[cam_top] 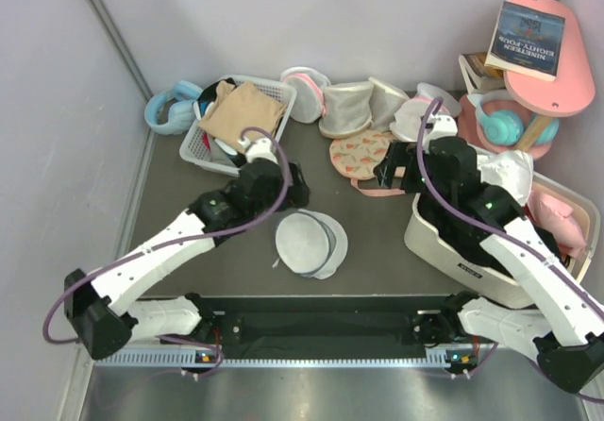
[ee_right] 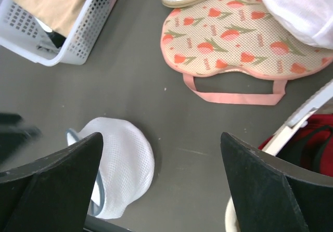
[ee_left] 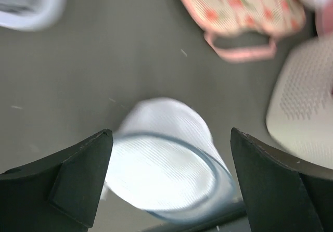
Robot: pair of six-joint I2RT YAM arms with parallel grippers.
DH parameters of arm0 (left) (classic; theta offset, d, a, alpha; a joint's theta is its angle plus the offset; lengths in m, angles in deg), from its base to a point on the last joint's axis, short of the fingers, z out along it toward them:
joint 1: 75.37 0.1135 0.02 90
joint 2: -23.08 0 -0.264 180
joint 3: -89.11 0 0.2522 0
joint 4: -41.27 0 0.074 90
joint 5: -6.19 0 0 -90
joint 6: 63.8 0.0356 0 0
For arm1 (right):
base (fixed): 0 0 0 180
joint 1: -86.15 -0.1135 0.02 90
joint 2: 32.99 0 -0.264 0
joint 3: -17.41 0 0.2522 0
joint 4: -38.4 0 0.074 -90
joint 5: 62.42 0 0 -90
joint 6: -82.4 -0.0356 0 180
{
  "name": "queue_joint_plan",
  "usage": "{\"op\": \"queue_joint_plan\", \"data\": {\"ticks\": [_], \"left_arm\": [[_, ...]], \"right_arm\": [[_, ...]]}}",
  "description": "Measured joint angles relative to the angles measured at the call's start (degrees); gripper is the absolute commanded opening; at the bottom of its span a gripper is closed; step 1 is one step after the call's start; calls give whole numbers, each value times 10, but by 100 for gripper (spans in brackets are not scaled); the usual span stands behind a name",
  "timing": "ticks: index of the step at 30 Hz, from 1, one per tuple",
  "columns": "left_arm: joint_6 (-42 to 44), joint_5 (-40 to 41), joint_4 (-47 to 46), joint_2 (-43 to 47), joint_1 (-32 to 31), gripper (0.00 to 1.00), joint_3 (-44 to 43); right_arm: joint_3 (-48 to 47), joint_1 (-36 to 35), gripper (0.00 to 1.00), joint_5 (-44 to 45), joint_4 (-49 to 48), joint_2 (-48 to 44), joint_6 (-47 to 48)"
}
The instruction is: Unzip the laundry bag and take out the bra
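Note:
The round white mesh laundry bag [cam_top: 310,244] lies tipped on the dark table near the front middle, its pale grey zipper rim showing. The bra is not visible. My left gripper [cam_top: 298,194] hovers just behind the bag, open and empty. In the blurred left wrist view the bag [ee_left: 166,162] lies between and below the spread fingers [ee_left: 83,175]. My right gripper [cam_top: 389,171] is open and empty, above the table to the bag's back right. In the right wrist view the bag [ee_right: 122,162] is at lower left, beside the left finger [ee_right: 57,185].
A white slatted basket [cam_top: 203,143] holding tan cloth stands at back left. A floral mesh bag with pink trim [cam_top: 363,157] and other mesh bags lie at the back. A white bin [cam_top: 444,246] with a red garment [ee_right: 312,138] stands at right. A pink shelf [cam_top: 552,95] stands at the far right.

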Motion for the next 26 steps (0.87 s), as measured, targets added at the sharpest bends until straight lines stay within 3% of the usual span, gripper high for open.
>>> {"op": "queue_joint_plan", "data": {"ticks": [8, 11, 18, 26], "left_arm": [[43, -53, 63, 46, 257, 99, -39], [51, -56, 89, 83, 318, 99, -43], [56, -43, 148, 182, 323, 99, -71], [57, -20, 183, 205, 323, 99, -77]], "right_arm": [[-2, 76, 98, -11, 1, -7, 33], [-2, 97, 98, -12, 2, -19, 45], [-3, 112, 99, -16, 2, -47, 61], [-2, 113, 99, -21, 2, -48, 64]]}}
